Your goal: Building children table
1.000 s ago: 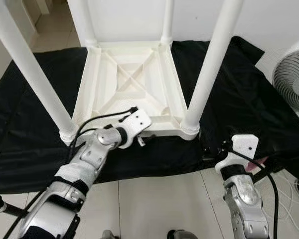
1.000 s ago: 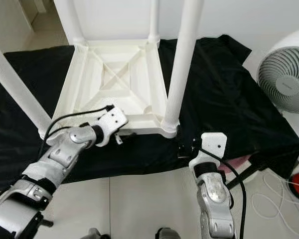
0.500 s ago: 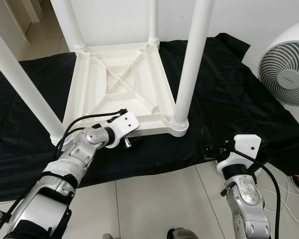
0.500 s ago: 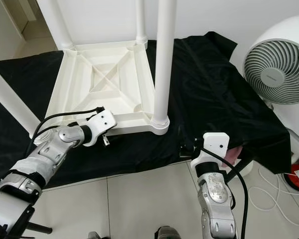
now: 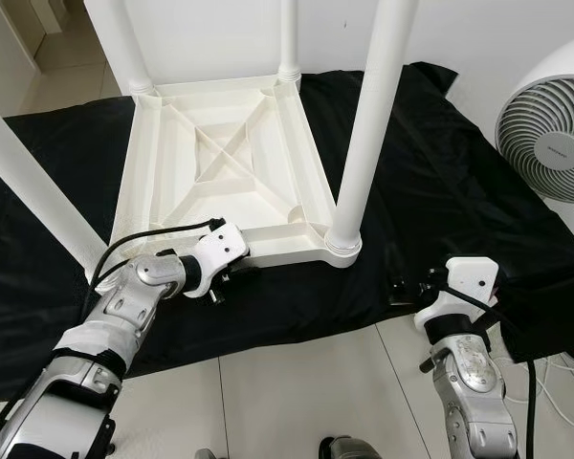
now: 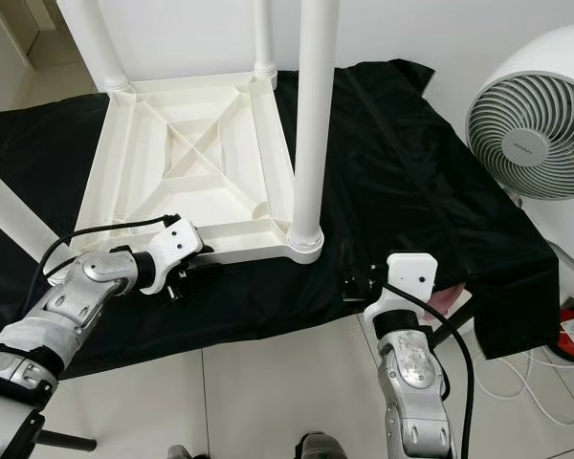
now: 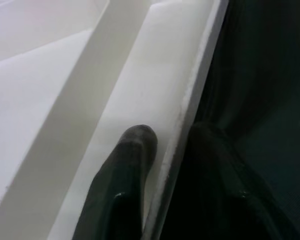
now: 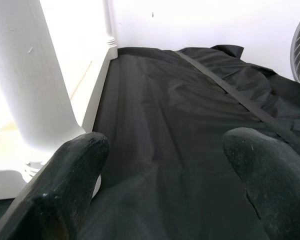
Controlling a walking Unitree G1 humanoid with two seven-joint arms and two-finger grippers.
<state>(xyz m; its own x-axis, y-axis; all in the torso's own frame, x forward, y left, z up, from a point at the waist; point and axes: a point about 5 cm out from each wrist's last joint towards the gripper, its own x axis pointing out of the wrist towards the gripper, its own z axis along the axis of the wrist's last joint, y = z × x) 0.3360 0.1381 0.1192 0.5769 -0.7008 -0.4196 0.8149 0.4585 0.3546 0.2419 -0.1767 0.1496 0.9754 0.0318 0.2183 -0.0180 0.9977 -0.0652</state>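
The white children's table (image 5: 225, 172) lies upside down on a black cloth (image 5: 440, 191) spread over a work table, legs pointing up. The left hand (image 7: 165, 165) is at the near rim, grasping it: one finger (image 7: 127, 170) inside the white edge, the other outside against the cloth (the wrist view shows it plainly). The right hand (image 8: 165, 165) hovers released, fingers wide apart, just beside the near right leg (image 5: 368, 134). A white fan (image 5: 555, 134) stands off to the right.

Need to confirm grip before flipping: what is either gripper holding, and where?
The left gripper pinches the upturned table's near rim, one finger each side. The right gripper is open, holding nothing.
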